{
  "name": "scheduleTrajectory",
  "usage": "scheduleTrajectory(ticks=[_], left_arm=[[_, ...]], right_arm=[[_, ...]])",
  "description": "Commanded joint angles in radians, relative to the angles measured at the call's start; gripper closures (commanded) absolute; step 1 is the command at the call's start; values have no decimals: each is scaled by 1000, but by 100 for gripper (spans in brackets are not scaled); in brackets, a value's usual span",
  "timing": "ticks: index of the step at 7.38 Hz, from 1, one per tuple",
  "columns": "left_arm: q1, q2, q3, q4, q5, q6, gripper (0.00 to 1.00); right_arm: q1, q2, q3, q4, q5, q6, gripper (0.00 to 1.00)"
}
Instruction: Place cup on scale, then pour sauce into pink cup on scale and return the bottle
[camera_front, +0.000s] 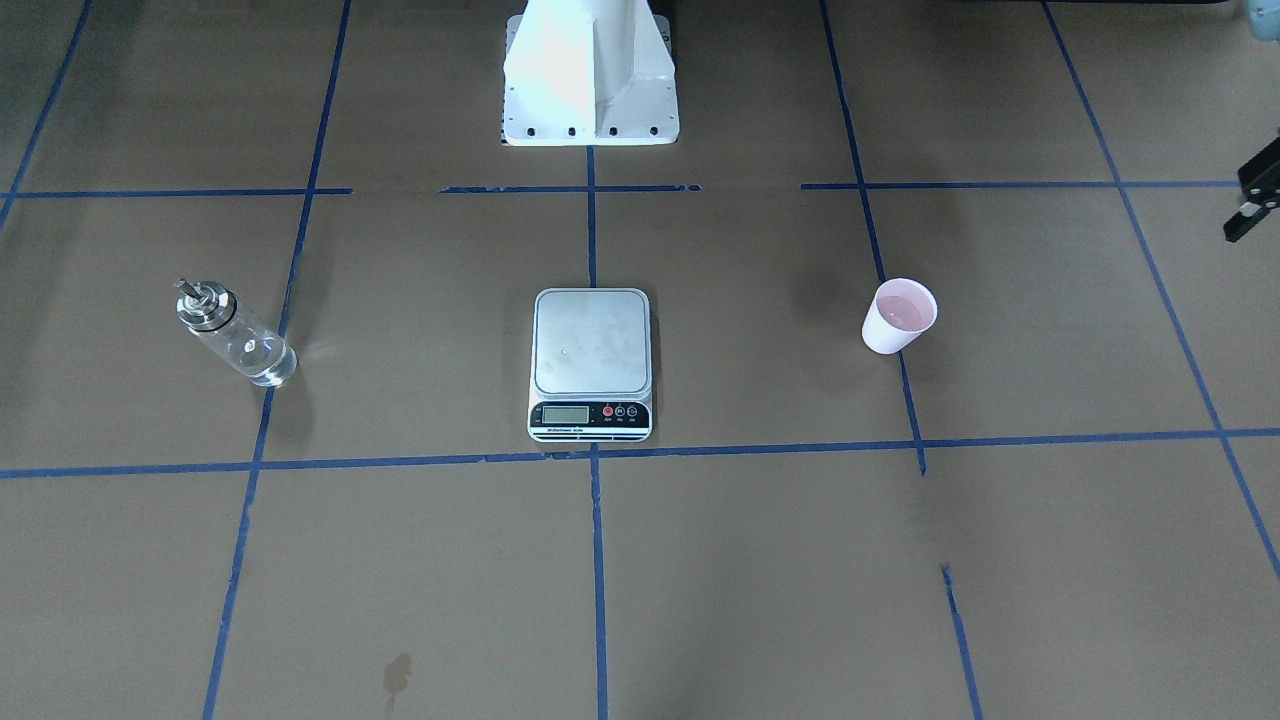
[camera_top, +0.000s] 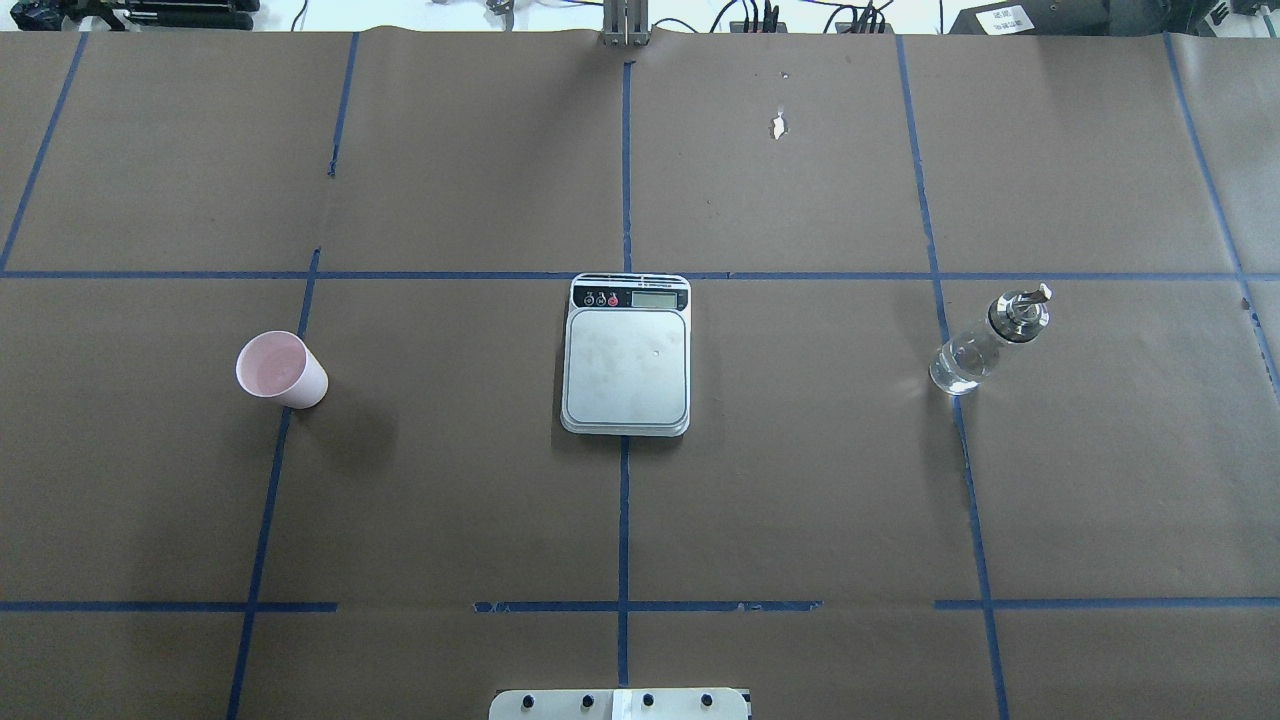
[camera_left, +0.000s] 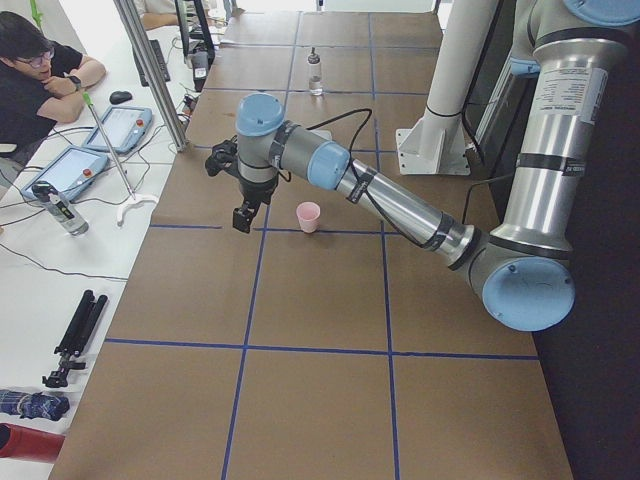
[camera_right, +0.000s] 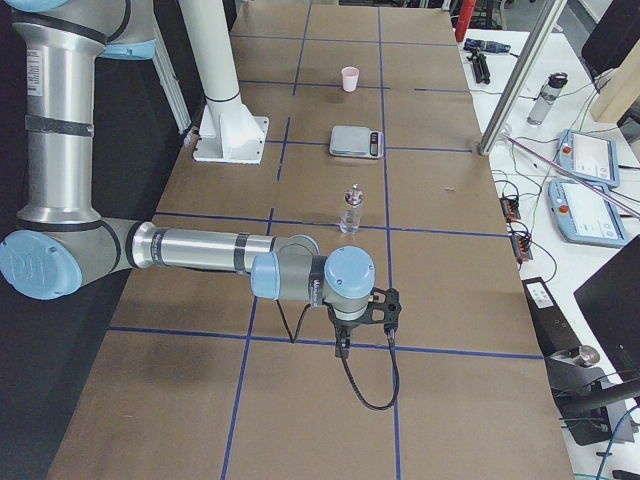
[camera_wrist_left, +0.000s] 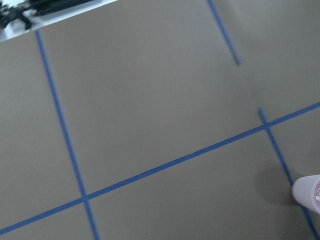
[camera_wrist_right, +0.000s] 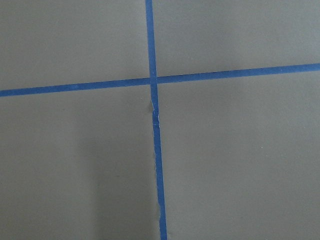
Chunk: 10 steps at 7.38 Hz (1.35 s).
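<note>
The pink cup (camera_top: 280, 368) stands upright on the brown paper, far to the left of the scale (camera_top: 626, 365), whose steel platform is bare. The glass bottle (camera_top: 985, 345) with its silver cap stands to the right of the scale, and clear sauce shows faintly near its bottom. My left gripper (camera_left: 243, 216) hangs above the table a short way beyond the cup (camera_left: 308, 216); only its black edge (camera_front: 1240, 222) shows from the front, but it is open. My right gripper (camera_right: 345, 343) hovers past the bottle (camera_right: 350, 210), toward the table's end; it is open. The left wrist view catches the cup (camera_wrist_left: 309, 192) at its lower right edge.
The white robot pedestal (camera_front: 590, 80) stands behind the scale (camera_front: 592, 345). Blue tape lines divide the brown paper into squares. A person sits at a side bench (camera_left: 60, 180) with tablets, cables and tripods along the far edge. A small dark stain (camera_front: 397, 675) marks the paper.
</note>
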Motion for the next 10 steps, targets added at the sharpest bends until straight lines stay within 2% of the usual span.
scheduleTrajectory(ticks=[1,2,4,5,7,10], left_arm=[[82,-130,21,3,-8,-304,0],[189,-133,23,-5,4,-452,0],[317,-115,29,-57,171,-641,0],[359,-68,33,-121,214,-716,0],[378,38,36,-255,233,-760,0],[479,43,41,-264,312,-899,0]], right_arm=[[0,4,-1,1,-1,-1,0],[0,4,0,1,-1,-1,0],[0,4,0,1,-1,-1,0],[0,4,0,1,-1,-1,0],[0,4,3,1,-2,0,0],[0,4,6,1,-2,0,0]])
